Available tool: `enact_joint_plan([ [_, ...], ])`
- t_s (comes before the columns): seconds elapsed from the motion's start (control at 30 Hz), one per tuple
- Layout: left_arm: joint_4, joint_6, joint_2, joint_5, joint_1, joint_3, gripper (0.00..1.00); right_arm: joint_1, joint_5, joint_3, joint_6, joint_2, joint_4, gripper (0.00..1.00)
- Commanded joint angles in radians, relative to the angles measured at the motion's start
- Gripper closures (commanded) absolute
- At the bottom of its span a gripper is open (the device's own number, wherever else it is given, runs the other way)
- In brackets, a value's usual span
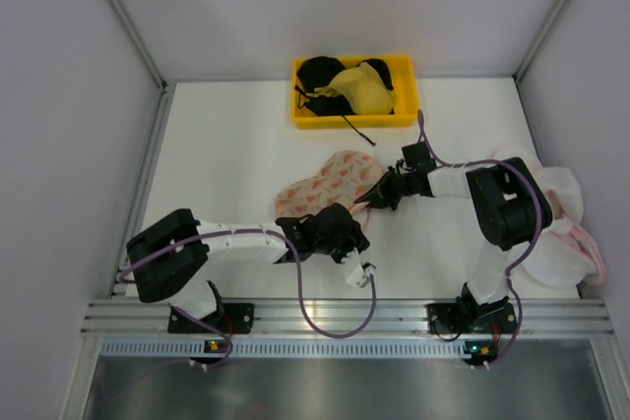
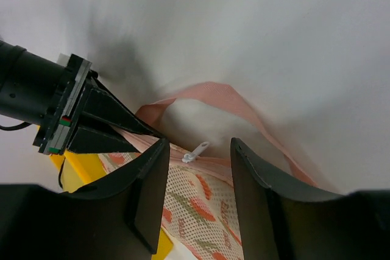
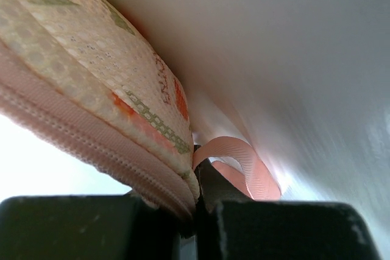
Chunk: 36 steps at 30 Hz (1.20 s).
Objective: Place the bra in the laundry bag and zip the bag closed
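The bag (image 1: 320,181) lies near the middle of the tabletop (image 1: 226,154), printed mesh side up, with one lobe angled toward the far right and the other toward the near left. My right tool (image 3: 196,214) is clenched on the bag's edge – in its own wrist view the pink zip seam runs straight into the closed fingers, and a pink loop (image 3: 244,162) curls out just beside them. My left tool (image 2: 199,150) is released, its two dark fingers (image 2: 149,199) spread apart over the bag's near edge. The small metal zip pull (image 2: 196,151) sits between them, though I cannot tell whether either finger touches it. From that wrist view the right tool shows on the left, nose down on the same pink trim. Farther back, against the far edge, a yellow bin (image 1: 352,123) holds a yellow bra (image 1: 366,90) and black bras (image 1: 320,74). White bags (image 1: 566,194) are heaped off to the right – partly behind the right arm.
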Motion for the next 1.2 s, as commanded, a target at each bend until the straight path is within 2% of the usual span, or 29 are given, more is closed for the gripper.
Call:
enact_joint_plan([
  [0.0, 0.193, 0.141, 0.058, -0.103, -0.001, -0.032, 0.49, 0.017, 0.038, 0.009, 0.013, -0.036, -0.060, 1.00],
  [0.23, 0.221, 0.173, 0.143, -0.187, -0.003, -0.010, 0.50, 0.025, 0.039, 0.017, 0.022, -0.033, -0.068, 1.00],
  [0.37, 0.227, 0.178, 0.195, -0.250, -0.003, 0.013, 0.54, 0.031, 0.038, 0.014, 0.010, -0.042, -0.089, 1.00],
  [0.6, 0.247, 0.162, 0.191, -0.249, -0.003, 0.007, 0.84, 0.029, 0.044, 0.020, -0.010, -0.040, -0.108, 1.00],
  [0.63, 0.247, 0.156, 0.180, -0.243, -0.003, 0.002, 0.92, 0.029, 0.046, 0.025, -0.012, -0.039, -0.108, 1.00],
  [0.73, 0.144, 0.094, 0.129, -0.192, -0.012, 0.010, 1.00, 0.016, 0.049, 0.048, -0.029, -0.028, -0.114, 1.00],
  [0.87, -0.144, -0.109, 0.063, -0.087, -0.015, 0.082, 1.00, -0.017, 0.062, 0.083, -0.064, -0.022, -0.128, 1.00],
  [0.93, -0.225, -0.233, 0.051, -0.044, -0.015, 0.103, 1.00, -0.034, 0.069, 0.092, -0.082, -0.020, -0.140, 1.00],
  [1.03, -0.267, -0.353, 0.029, -0.011, -0.015, 0.122, 1.00, -0.050, 0.072, 0.097, -0.098, -0.017, -0.145, 1.00],
  [1.17, -0.315, -0.430, -0.030, 0.048, -0.015, 0.103, 1.00, -0.061, 0.079, 0.117, -0.118, -0.010, -0.161, 1.00],
])
